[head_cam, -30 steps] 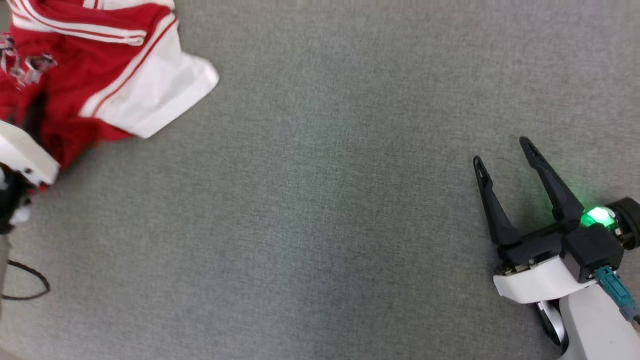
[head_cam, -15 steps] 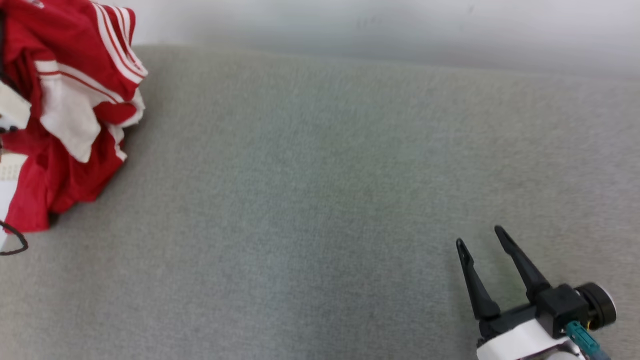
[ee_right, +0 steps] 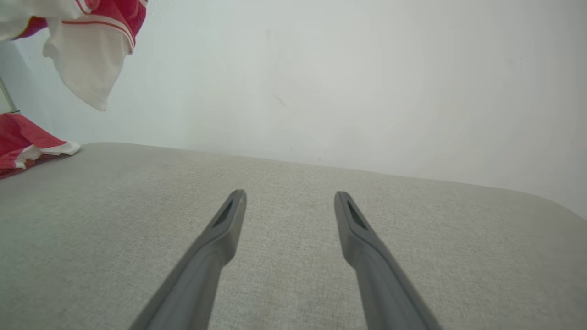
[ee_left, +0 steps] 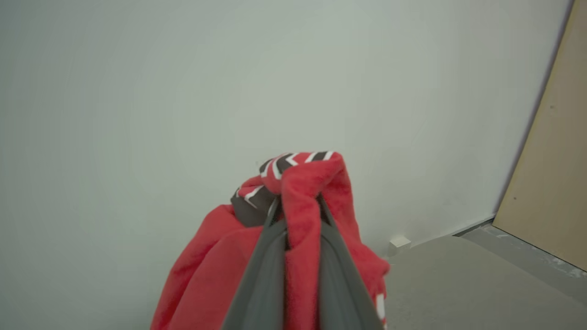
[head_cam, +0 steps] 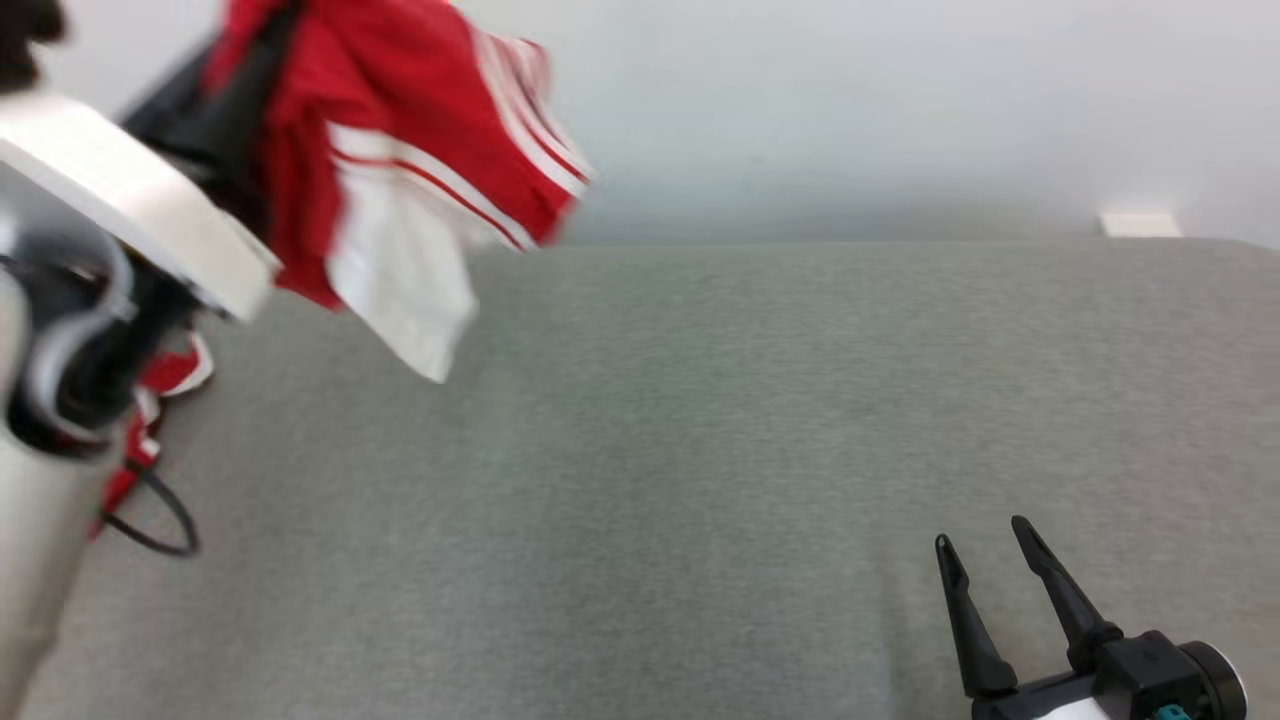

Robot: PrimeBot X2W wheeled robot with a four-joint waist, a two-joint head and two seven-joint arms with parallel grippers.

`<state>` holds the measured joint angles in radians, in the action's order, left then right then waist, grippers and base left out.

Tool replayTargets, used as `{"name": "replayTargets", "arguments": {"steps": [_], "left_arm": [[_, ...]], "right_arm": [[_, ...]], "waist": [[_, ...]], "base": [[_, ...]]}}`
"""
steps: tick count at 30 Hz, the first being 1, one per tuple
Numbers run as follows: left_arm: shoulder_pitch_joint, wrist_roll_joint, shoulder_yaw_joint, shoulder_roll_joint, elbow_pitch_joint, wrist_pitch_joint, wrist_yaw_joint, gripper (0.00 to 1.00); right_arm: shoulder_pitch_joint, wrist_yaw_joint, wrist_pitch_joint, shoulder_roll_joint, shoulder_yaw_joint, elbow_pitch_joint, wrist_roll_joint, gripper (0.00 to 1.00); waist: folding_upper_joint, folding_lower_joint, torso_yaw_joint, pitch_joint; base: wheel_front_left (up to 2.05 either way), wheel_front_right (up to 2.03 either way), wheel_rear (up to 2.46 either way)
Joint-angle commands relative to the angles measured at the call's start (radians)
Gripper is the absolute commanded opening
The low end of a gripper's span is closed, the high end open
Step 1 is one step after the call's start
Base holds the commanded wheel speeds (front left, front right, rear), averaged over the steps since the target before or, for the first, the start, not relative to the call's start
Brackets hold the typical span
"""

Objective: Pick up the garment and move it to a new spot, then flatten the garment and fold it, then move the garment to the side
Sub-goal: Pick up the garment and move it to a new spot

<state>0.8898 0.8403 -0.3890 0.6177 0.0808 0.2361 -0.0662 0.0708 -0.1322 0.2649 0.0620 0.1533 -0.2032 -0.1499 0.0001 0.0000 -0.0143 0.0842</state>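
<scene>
Left gripper (ee_left: 298, 201): clamped on a bunched red fold of the garment (head_cam: 400, 150) — in the left wrist view we see the cloth pinched tight in its grip.
Garment: red with white stripes and a white panel, hanging in the air at the upper left of the head view (blurred there), above the left end of the grey surface (head_cam: 700, 450).
Lower cloth: a red-and-white piece (ee_right: 27, 146) lies on the surface at the left; we cannot tell whether it joins the hanging part.
Right gripper (head_cam: 981, 531): jaws spread wide, nothing between them — low over the surface at the lower right, well apart from the garment.
</scene>
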Motion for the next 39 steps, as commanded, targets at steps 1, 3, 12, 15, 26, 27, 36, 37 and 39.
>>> {"name": "replayTargets", "arguments": {"steps": [1, 3, 12, 15, 26, 27, 36, 37, 39], "left_arm": [[-0.039, 0.017, -0.002, -0.012, -0.046, 0.008, 0.018, 0.00], [-0.089, 0.030, -0.021, -0.030, -0.124, 0.022, 0.044, 0.00], [-0.269, 0.084, -0.113, -0.182, -0.242, 0.000, 0.135, 0.00], [-0.307, 0.095, -0.140, -0.235, -0.177, -0.022, 0.142, 0.00], [-0.261, 0.213, -0.139, -0.448, 0.209, -0.116, 0.072, 0.05], [-0.251, 0.217, -0.130, -0.469, 0.250, -0.144, 0.063, 0.34], [-0.187, 0.118, -0.179, -0.494, 0.510, -0.314, -0.023, 1.00], [-0.191, 0.102, -0.184, -0.487, 0.518, -0.344, -0.027, 1.00], [-0.210, 0.054, -0.199, -0.464, 0.517, -0.404, -0.032, 1.00]], "right_arm": [[-0.011, 0.003, -0.001, -0.002, 0.001, 0.004, -0.004, 1.00], [-0.010, 0.003, -0.001, -0.005, 0.004, 0.010, -0.006, 1.00], [-0.005, 0.003, -0.001, -0.010, -0.012, 0.026, -0.006, 1.00], [0.004, 0.003, -0.001, -0.012, -0.010, 0.025, -0.006, 1.00], [0.037, 0.003, -0.001, -0.011, 0.017, 0.016, -0.022, 1.00], [0.040, 0.003, -0.001, -0.011, 0.020, 0.014, -0.025, 1.00], [0.033, 0.003, -0.001, -0.011, 0.034, -0.002, -0.033, 1.00], [0.026, 0.003, -0.001, -0.011, 0.032, -0.003, -0.031, 1.00], [0.014, 0.003, -0.001, -0.011, 0.020, -0.004, -0.027, 1.00]], "waist": [[-0.0001, 0.0000, -0.056, -0.023], [-0.0001, 0.0000, -0.090, -0.024], [-0.0001, 0.0000, -0.222, 0.000], [-0.0001, 0.0000, -0.253, 0.016], [-0.0001, 0.0000, -0.312, 0.070], [-0.0001, 0.0000, -0.315, 0.074], [-0.0001, 0.0000, -0.321, 0.065], [-0.0001, 0.0000, -0.317, 0.059], [-0.0001, 0.0000, -0.305, 0.046]], "base": [[0.00, 0.00, 0.00], [0.00, 0.00, 0.00], [0.00, 0.00, 0.00], [0.00, 0.00, 0.00], [0.00, 0.00, 0.00], [0.00, 0.00, 0.00], [0.00, 0.00, 0.00], [0.00, 0.00, 0.00], [0.00, 0.00, 0.00]]}}
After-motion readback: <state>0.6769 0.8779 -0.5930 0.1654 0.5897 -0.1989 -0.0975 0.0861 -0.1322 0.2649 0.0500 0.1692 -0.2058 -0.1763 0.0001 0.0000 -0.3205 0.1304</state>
